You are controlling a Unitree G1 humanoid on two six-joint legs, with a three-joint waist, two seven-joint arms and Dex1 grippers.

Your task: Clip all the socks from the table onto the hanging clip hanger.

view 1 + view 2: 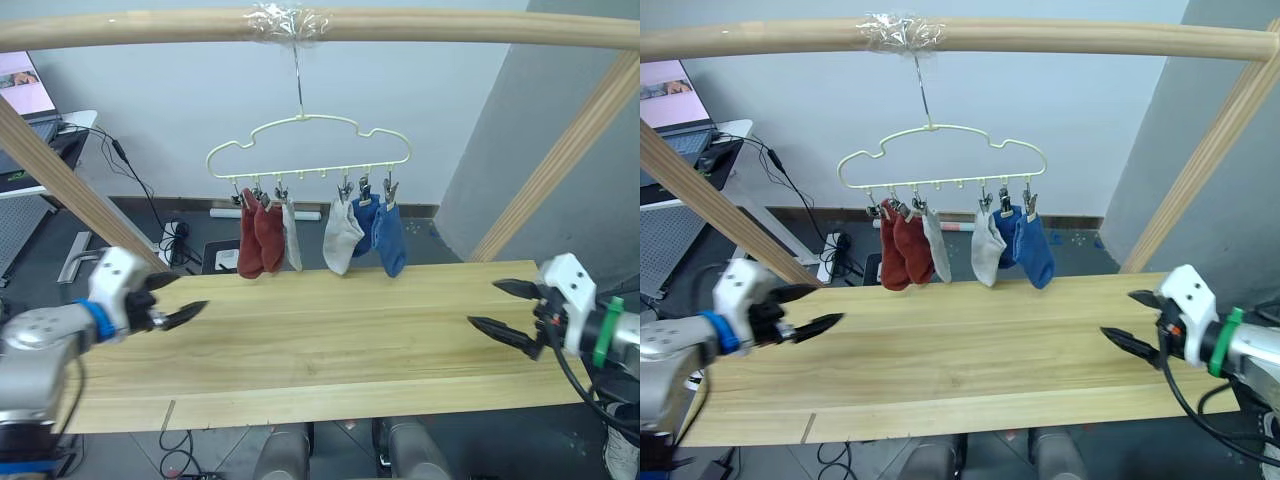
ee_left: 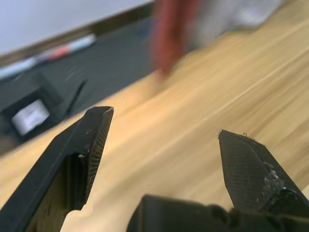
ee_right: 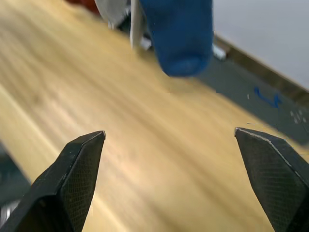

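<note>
The pale cream clip hanger [image 1: 310,150] hangs by its hook from the wooden pole. Several socks are clipped along its bar: two rust red socks [image 1: 259,240], a light grey sock [image 1: 291,235], another grey sock [image 1: 341,238] and two blue socks [image 1: 388,238]. They dangle above the far edge of the table [image 1: 330,350], whose light wood top bears no socks. My left gripper [image 1: 178,300] is open over the table's left end, holding nothing. My right gripper [image 1: 503,307] is open over the right end, also with nothing in it. In the right wrist view a blue sock [image 3: 178,34] hangs ahead of the fingers.
A thick wooden pole frame [image 1: 320,25] spans the top, with slanted legs at the left [image 1: 70,190] and at the right [image 1: 560,160]. Behind the table lie cables and a power strip [image 1: 175,240] on the dark floor. A laptop [image 1: 25,85] sits on a desk at the far left.
</note>
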